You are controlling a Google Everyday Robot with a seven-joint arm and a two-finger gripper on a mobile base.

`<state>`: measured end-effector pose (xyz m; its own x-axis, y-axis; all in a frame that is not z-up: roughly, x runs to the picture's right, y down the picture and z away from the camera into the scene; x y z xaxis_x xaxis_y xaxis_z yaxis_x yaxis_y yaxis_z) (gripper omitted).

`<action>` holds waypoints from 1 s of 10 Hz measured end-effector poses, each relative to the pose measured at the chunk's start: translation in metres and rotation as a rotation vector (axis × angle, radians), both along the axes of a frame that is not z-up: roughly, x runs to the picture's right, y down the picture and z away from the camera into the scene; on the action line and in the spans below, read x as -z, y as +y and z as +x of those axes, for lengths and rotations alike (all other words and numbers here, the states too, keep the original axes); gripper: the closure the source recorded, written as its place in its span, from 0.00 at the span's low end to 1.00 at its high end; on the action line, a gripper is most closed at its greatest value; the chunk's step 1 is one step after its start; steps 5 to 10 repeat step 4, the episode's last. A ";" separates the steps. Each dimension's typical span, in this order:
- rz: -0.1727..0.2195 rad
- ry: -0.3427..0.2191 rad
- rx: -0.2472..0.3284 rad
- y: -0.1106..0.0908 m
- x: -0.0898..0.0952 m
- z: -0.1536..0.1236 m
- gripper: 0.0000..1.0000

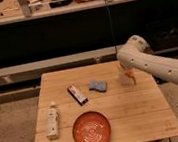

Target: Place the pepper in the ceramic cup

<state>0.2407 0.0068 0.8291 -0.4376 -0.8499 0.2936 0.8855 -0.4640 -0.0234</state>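
Pale wood is filling the middle of my view: a slatted table (140, 118) seen from above and in front. I am watching the robot's white arm (155, 66) reaching in from the right edge of the view, bending at a rounded joint and pointing down toward the table's far right part.

The gripper (127, 77) is hanging at the end of that arm, well above the far right part of the tabletop. I cannot tell whether it is clenched or released. A small orange-red patch, which I am reading as the pepper (129, 73), is showing right at the gripper. A pale, blurred shape, possibly the ceramic cup (123, 80), is sitting at the gripper's lower side. I cannot tell whether the pepper is touching it, over it or inside it.

Everything else is lying to the view's left of the gripper. A small blue object (98, 86) is resting nearest, a short way off. A dark rectangular bar (77, 94) is lying flat and angled beyond that, near the blue object but apart from it. An orange bowl (92, 130) with ring markings inside is standing well apart from the gripper, at the table's near edge. A white bottle (51, 122) is lying on its side farthest from the gripper, near the table's left edge.

Behind the gripper, past the table's far edge, a dark shelf unit (51, 36) is running across the whole view, with clutter on its top level.
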 end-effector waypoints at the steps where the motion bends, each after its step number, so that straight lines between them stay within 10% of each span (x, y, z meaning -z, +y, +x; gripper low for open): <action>1: 0.003 0.004 -0.005 0.000 0.000 0.001 0.20; 10: 0.015 0.009 -0.013 0.000 0.000 0.002 0.20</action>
